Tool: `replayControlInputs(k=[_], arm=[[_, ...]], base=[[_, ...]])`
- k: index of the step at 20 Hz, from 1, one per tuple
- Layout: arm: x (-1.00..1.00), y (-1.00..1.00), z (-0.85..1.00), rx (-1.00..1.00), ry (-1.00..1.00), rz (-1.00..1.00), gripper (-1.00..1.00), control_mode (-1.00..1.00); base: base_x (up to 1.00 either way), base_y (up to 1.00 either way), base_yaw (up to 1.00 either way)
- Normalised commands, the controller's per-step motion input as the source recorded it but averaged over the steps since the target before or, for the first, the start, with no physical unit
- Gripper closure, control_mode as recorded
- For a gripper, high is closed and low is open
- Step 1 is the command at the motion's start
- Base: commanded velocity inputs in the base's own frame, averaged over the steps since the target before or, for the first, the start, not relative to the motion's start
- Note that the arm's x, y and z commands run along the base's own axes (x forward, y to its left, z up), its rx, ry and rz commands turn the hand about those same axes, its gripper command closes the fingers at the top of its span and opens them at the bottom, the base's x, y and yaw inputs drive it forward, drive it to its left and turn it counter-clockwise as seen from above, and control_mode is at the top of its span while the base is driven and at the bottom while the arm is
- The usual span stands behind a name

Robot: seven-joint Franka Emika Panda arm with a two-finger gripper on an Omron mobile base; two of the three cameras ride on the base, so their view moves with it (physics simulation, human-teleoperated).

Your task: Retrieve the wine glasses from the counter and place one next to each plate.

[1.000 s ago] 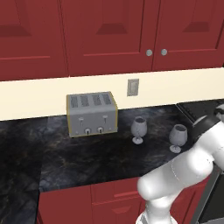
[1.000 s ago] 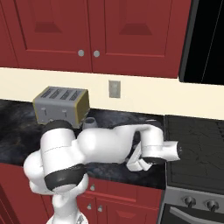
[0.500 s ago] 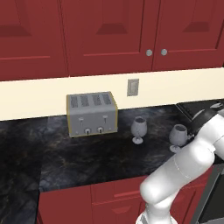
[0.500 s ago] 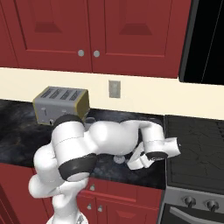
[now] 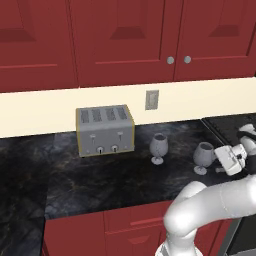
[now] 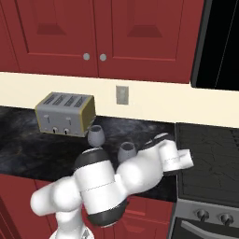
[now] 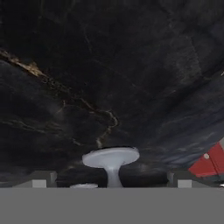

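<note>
Two grey wine glasses stand on the black marbled counter [image 5: 100, 180] to the right of the toaster, one [image 5: 158, 147] nearer it and one [image 5: 203, 156] further right. In the right base view they are the left glass [image 6: 95, 135] and the right glass [image 6: 127, 151]. My gripper [image 5: 223, 159] hangs level with the right glass, just beyond its right side. Seen from the hand, the gripper [image 7: 111, 179] is open, and that glass's round foot [image 7: 111, 157] and stem lie between the two fingertips [image 7: 40, 178]. The plates are out of view.
A silver toaster [image 5: 105, 130] stands at the back of the counter to the left of a wall outlet [image 5: 151, 99]. A black stove top [image 6: 207, 156] adjoins the counter on the right, below a dark appliance [image 6: 219, 42]. Red cabinets hang overhead.
The arm has swung round and the hand has come down and in beside the right glass. The jaws stayed open. Neither glass has moved.
</note>
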Motion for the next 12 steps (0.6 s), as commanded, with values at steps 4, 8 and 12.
replayControlInputs(k=[4,8,12], arm=[[0.0,0.39,-0.07,0.0,0.01,0.0,-1.0,-1.0],[0.0,0.36,-0.01,0.0,0.0,-0.04,-1.0,-1.0],[0.0,0.33,0.0,0.0,0.02,-0.09,-1.0,-1.0]], base=[[0.0,0.0,0.0],[0.0,0.0,0.0],[0.0,0.0,0.0]])
